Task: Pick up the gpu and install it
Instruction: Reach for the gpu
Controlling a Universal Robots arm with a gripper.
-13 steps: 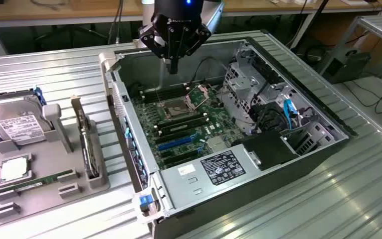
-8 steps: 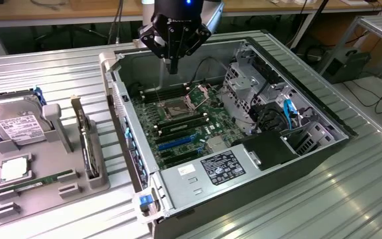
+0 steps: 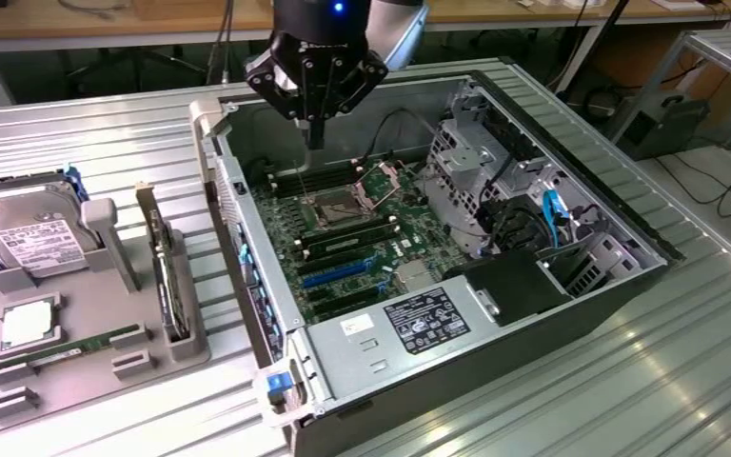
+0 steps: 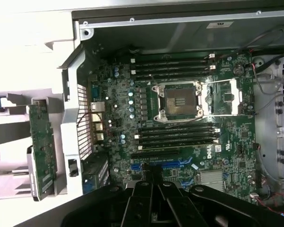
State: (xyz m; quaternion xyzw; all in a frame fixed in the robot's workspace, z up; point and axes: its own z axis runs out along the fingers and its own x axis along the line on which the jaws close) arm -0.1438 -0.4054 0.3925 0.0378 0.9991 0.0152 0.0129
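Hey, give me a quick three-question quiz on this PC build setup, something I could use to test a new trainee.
1. True or false: the gpu sits in the case, not in the holder.
2. The gripper is: A) above the motherboard, B) touching the gpu, C) resting on the holder.
3. What is the gripper holding?

Key:
1. False. The gpu stands upright in the holder, beside the case.
2. A.
3. Nothing. It is shut and empty.
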